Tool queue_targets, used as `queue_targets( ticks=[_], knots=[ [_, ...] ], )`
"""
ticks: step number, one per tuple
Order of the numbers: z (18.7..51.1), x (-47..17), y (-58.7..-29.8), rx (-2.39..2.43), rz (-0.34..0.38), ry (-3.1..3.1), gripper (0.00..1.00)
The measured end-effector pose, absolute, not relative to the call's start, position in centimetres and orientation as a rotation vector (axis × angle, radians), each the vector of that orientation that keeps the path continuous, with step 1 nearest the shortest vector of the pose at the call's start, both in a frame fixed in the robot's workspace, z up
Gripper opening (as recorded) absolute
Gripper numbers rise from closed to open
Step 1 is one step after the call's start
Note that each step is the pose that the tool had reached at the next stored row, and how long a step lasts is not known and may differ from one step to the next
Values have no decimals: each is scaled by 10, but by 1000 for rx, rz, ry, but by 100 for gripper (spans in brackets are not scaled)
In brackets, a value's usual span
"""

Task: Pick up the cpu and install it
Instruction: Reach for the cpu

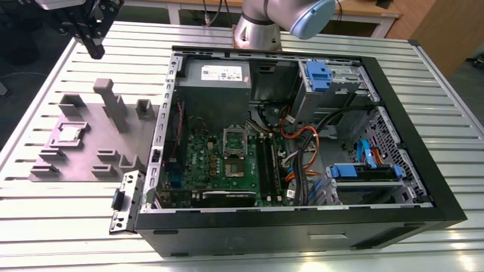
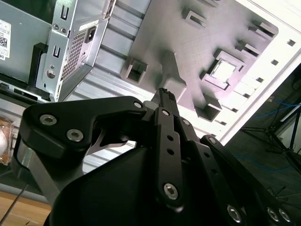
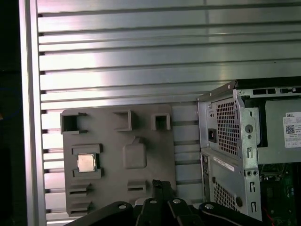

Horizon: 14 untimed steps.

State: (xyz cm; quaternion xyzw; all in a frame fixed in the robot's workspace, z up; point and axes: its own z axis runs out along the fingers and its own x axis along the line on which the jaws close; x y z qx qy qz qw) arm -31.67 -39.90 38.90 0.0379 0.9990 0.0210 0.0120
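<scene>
Our claw (image 3: 162, 184), closed on nothing, hovers well apart from the grey tray (image 3: 113, 188) where the cpu (image 3: 86, 163) lies flat.

grey tray (image 3: 108, 141) edge hidden behind gripper (image 3: 161, 183), computer case (image 3: 225, 132) cut off at edge

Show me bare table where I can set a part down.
Bare table slats lie between the grey tray and the near edge, and beyond the computer case on the exterior view's right. Inside the case it is crowded.
</scene>
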Motion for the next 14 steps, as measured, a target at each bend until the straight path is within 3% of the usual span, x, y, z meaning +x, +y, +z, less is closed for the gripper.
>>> queue_targets(
  ticks=[14],
  knots=[
    [389,-336,-399,118,65,3115,11]
  ],
)
